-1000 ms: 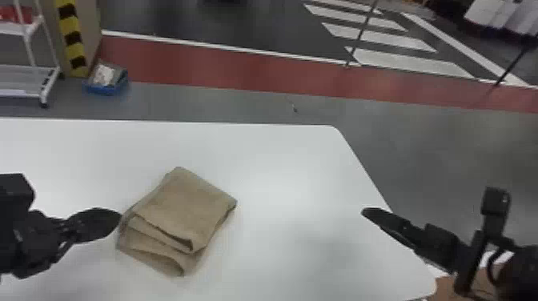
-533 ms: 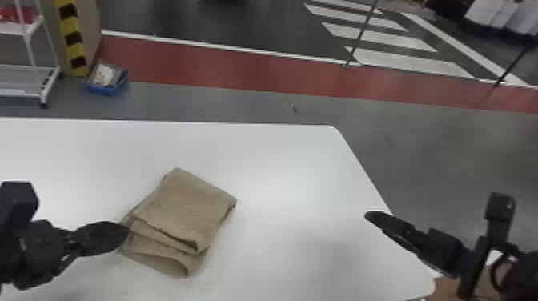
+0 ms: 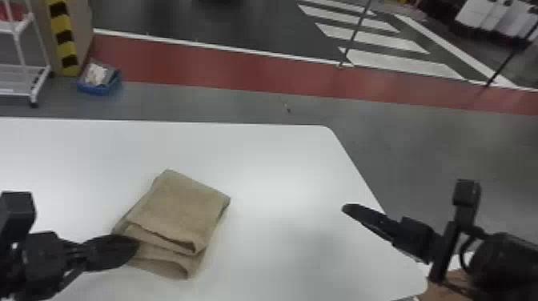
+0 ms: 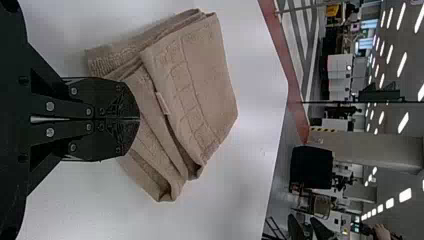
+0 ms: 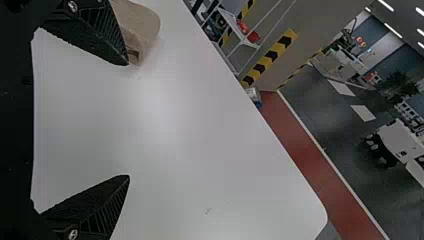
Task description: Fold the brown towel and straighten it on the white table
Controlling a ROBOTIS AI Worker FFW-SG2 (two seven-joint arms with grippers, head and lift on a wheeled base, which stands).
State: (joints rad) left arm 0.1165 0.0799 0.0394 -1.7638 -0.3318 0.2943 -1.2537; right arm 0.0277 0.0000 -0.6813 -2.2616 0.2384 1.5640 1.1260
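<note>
The folded brown cloth towel (image 3: 180,208) lies uneven on the flat white table (image 3: 280,168). The black left gripper (image 4: 137,119), closed and empty, has moved over the towel's left edge, probably for straightening; the black right gripper (image 5: 127,120) is wide open, holding nothing.

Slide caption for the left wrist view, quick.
Closed left gripper by the loosely folded brown towel on the white table.

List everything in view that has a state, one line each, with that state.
Towel: folded, skewed to the table's edges, layers uneven
Table: level, towel lying on it
Left gripper: jaws shut, beside the towel
Right gripper: jaws open, empty
Blue bin: on the floor, open, things inside
Rack: upright
</note>
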